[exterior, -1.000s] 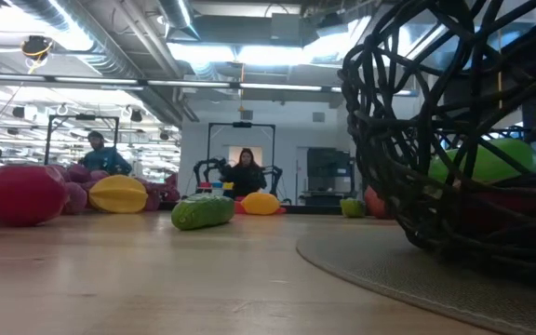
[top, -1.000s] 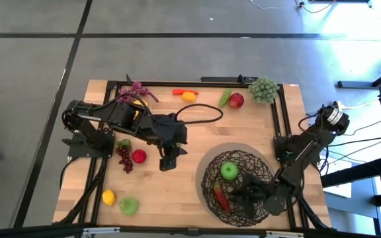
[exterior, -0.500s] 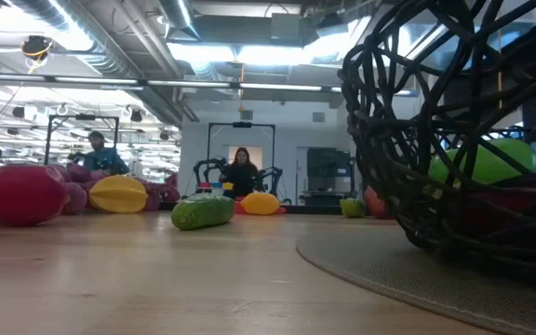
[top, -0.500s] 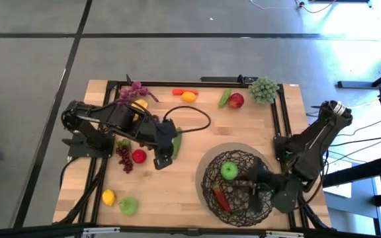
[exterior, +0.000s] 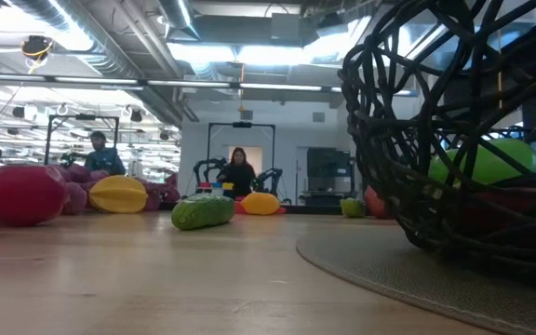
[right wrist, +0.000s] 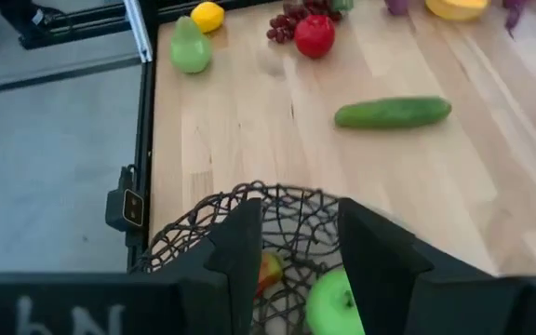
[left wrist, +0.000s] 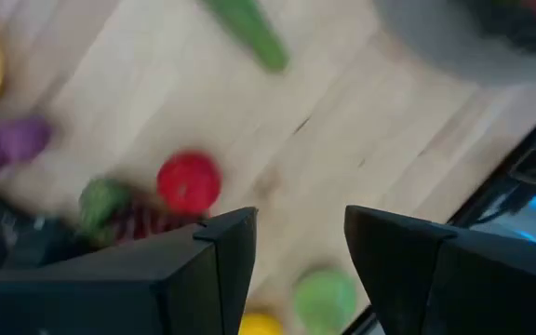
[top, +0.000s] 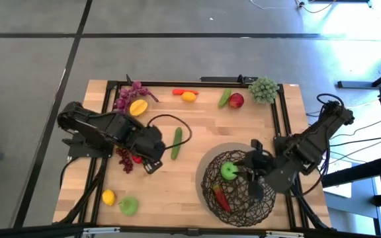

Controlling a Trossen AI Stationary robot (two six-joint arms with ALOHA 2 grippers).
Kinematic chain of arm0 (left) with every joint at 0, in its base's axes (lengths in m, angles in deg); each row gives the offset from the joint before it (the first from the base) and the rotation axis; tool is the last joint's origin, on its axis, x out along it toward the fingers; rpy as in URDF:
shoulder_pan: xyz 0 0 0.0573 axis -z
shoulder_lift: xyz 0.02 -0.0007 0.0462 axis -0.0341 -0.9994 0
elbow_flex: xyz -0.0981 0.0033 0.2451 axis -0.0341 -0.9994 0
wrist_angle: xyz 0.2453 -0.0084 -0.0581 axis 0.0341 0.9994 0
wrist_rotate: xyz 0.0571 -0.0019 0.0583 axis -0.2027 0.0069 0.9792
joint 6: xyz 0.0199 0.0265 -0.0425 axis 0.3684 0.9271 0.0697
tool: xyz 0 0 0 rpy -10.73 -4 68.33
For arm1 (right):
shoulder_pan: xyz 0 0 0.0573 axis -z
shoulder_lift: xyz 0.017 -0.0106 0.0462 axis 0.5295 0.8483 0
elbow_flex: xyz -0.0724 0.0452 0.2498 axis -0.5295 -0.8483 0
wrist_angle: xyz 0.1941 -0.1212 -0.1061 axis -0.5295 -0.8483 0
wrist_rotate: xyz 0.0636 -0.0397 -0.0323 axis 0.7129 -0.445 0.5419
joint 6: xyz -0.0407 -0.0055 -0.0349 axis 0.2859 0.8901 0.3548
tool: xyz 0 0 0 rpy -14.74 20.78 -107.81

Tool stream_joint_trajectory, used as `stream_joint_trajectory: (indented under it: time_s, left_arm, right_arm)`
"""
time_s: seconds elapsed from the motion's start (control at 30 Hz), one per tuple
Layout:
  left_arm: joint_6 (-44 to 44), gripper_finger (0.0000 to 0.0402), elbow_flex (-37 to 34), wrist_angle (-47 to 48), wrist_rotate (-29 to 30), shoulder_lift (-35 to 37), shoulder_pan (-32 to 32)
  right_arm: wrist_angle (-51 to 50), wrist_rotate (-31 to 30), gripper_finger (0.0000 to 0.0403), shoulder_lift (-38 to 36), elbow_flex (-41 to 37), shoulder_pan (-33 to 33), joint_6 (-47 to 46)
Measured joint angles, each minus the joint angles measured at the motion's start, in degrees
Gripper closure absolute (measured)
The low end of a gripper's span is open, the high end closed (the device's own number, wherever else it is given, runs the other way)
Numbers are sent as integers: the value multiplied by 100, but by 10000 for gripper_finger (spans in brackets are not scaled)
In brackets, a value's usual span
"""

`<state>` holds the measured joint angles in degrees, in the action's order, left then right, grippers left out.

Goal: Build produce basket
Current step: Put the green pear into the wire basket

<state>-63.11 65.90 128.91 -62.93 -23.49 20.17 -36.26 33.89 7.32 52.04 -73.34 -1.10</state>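
Observation:
The dark woven basket (top: pixel 238 186) stands on a grey mat at the near right. A green apple (top: pixel 228 172) and a red chili (top: pixel 221 197) lie in it. My right gripper (top: pixel 254 174) hovers open above the basket (right wrist: pixel 214 223), with nothing between its fingers. A green cucumber (top: pixel 176 143) lies flat on the table at mid-left. My left gripper (top: pixel 152 166) points down, open and empty, above the table just right of a red apple (left wrist: pixel 189 182) and red grapes (top: pixel 123 160). A lemon (top: pixel 108 196) and a green fruit (top: pixel 128 205) lie near the front left.
Along the far edge lie purple grapes (top: pixel 132 92), a yellow fruit (top: pixel 138 106), an orange and red piece (top: pixel 186 94), a red apple beside a green piece (top: pixel 233 100) and a green bunch (top: pixel 264 89). A black frame rail (top: pixel 278 116) borders the table.
My right gripper has risen out of the basket and gone a little toward the far edge, rolling as it went. My left gripper has moved toward the table's left and near edges, toward the red apple, sinking and rolling its wrist. The cucumber has stayed where it lay.

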Motion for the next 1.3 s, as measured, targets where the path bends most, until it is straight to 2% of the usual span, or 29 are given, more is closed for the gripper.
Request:
stream_joint_trajectory:
  time_s: [0.2, 0.4, 0.5, 0.63, 0.8, 1.3]
  left_arm:
    - [-1324, 246, -926, -178, -627, 441, 532]
    - [-2388, 246, -1507, -483, -1278, 543, 1498]
    - [-2996, 246, -1789, -942, -1620, 528, 1962]
    - [-3709, 246, -2165, -1956, -1684, 535, 2365]
    - [-4025, 246, -2619, -2735, -1479, 505, 2698]
    - [-4035, 246, -3395, -3313, -1702, 288, 2920]
  right_arm:
    - [67, 355, 266, -1, 265, 360, 658]
    - [57, 398, 266, 2, 301, 544, 855]
    - [55, 417, 266, 2, 301, 578, 860]
    - [57, 490, 266, 2, 301, 575, 882]
    - [100, 577, 266, 2, 301, 575, 984]
    - [286, 577, 266, 2, 301, 575, 954]
